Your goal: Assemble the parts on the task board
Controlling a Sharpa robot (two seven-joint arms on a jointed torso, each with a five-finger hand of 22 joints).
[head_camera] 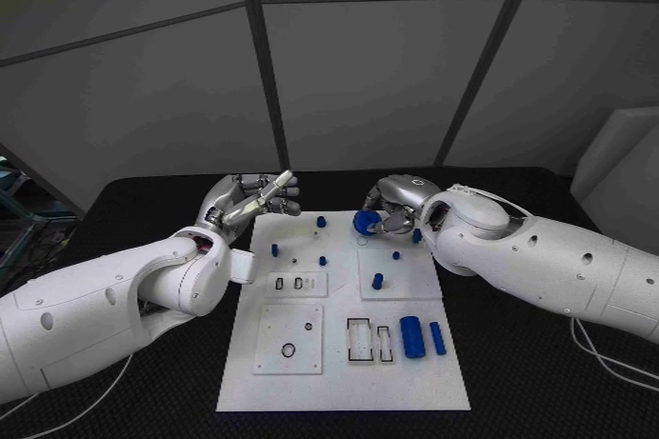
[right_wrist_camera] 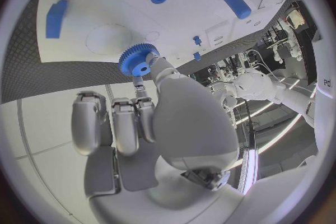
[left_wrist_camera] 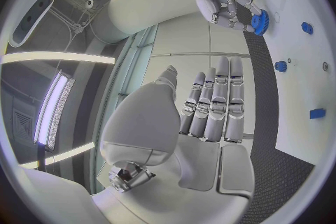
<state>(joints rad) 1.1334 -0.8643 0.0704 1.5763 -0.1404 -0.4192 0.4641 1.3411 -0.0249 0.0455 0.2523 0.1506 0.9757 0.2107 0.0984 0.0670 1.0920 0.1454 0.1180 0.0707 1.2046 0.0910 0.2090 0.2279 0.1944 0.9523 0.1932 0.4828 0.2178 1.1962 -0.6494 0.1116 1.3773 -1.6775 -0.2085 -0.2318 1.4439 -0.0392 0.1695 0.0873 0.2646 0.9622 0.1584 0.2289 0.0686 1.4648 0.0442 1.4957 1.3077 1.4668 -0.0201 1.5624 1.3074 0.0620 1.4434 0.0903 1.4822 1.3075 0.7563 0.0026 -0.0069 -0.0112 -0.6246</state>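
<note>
Currently blue gear (right_wrist_camera: 137,60) in right robot hand's (head_camera: 390,208) fingertips.

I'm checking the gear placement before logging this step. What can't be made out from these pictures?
- Any peg beneath the gear: right wrist view, gear hides it.
- Left hand's palm: head view, turned away.

No text, label, brand, number or sign can be read in any view. A dark mark shows at the rim of the right wrist view, too cut off to make out.
</note>
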